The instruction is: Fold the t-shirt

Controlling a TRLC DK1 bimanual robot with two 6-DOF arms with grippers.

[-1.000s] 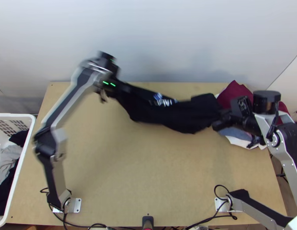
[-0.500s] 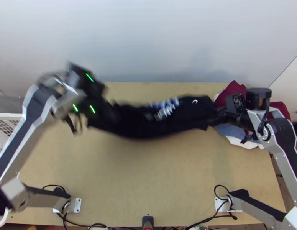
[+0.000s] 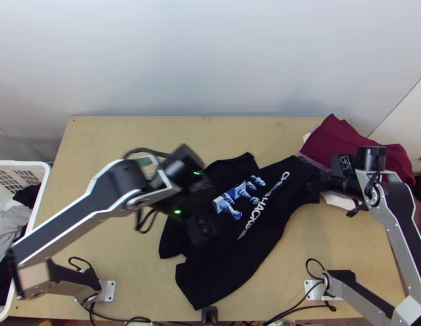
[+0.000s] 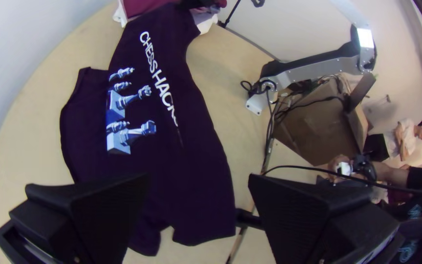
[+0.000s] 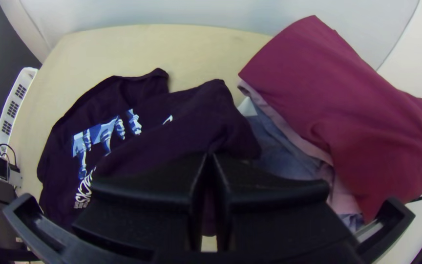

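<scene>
The black t-shirt (image 3: 253,217) with a blue and white chess print lies spread at a slant, somewhat rumpled, over the middle of the table. Above its left part is my left gripper (image 3: 202,231). In the left wrist view the left gripper (image 4: 199,195) is wide open, with the t-shirt (image 4: 186,166) below and beyond its fingers. My right gripper (image 3: 314,183) is at the shirt's upper right end. In the right wrist view the right gripper (image 5: 210,161) is shut on a pinched part of the t-shirt (image 5: 172,132), whose fabric rises to the fingertips.
A pile of clothes, dark red cloth (image 3: 340,136) on top, lies at the table's right back, close to the right gripper. A white basket (image 3: 33,217) with clothes stands off the left edge. Bare tabletop (image 3: 118,136) shows at the back left.
The left gripper has let go of the t-shirt and moved back toward the middle. The shirt, earlier stretched sideways between both grippers, now lies on the table. The right gripper has come down somewhat.
</scene>
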